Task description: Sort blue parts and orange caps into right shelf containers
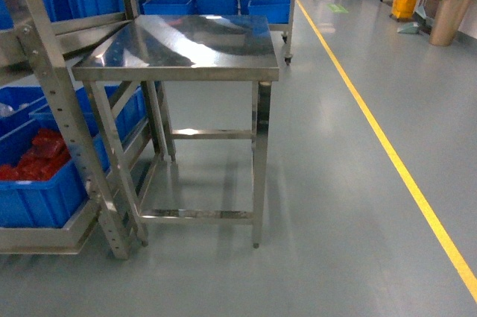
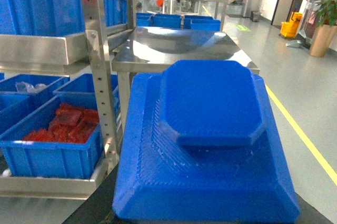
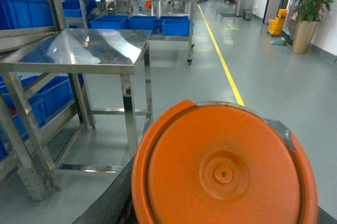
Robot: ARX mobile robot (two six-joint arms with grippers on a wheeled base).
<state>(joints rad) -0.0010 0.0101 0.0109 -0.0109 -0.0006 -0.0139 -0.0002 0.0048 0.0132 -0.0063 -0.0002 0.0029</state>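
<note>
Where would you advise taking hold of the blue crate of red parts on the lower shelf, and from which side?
Probably take the crate by its front rim, coming from the aisle: that lip faces outward, while the shelf above blocks a descent and a post flanks its right corner.

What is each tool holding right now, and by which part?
The left holds a blue part, the right an orange cap, but where each is gripped cannot be told: neither tool is visible.

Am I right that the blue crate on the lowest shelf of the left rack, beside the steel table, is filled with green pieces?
Not quite: the blue plastic crate on the metal rack's lowest shelf, beside the bare stainless-steel table, holds red pieces, not green. The left wrist view shows this best.
</note>
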